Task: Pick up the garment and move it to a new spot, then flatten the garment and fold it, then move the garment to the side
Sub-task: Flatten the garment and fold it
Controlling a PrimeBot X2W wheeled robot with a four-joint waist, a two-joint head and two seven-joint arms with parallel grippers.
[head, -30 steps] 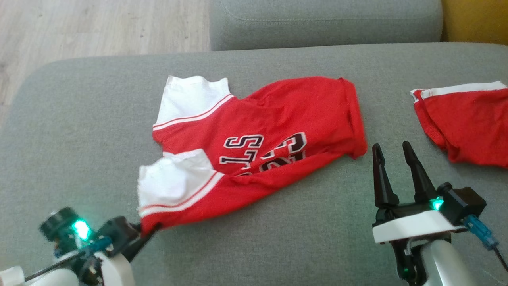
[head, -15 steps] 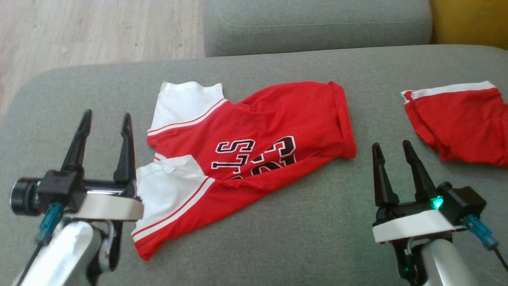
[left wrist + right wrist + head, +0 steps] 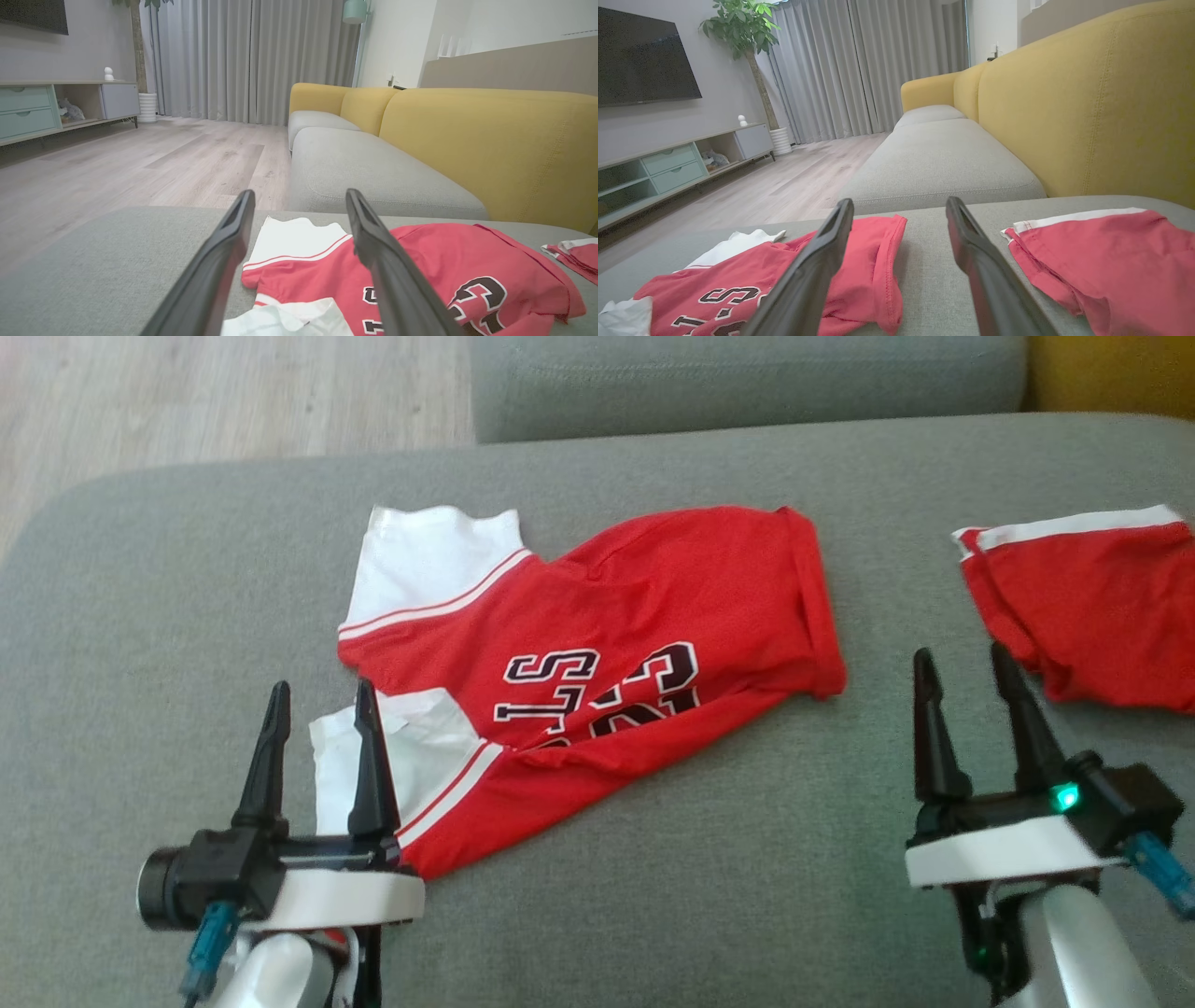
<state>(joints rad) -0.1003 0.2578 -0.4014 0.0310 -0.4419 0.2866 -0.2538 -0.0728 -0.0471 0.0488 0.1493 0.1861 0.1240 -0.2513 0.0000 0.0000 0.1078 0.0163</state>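
The garment (image 3: 644, 607) is a red jersey with white sleeves and dark lettering, lying folded over and creased on the grey sofa seat (image 3: 168, 616). My left gripper (image 3: 321, 686) stands open at the near white sleeve (image 3: 420, 747), its right finger over the sleeve's edge and nothing between the fingers. My right gripper (image 3: 963, 651) is open and holds nothing, just right of the jersey's hem. In the left wrist view the garment (image 3: 420, 280) lies below and beyond my left gripper (image 3: 300, 192). In the right wrist view my right gripper (image 3: 899, 199) points between the garment (image 3: 864, 261) and red shorts (image 3: 1111, 252).
Red shorts with a white band (image 3: 1092, 607) lie at the right of the seat. A second grey cushion (image 3: 747, 383) adjoins at the back, with the yellow backrest (image 3: 490, 149) to the right. Wooden floor (image 3: 233, 392) lies past the seat's left edge.
My left gripper let go of the jersey's near corner, opened, and moved up to the near white sleeve. The right gripper stayed open. The camera shifted slightly.
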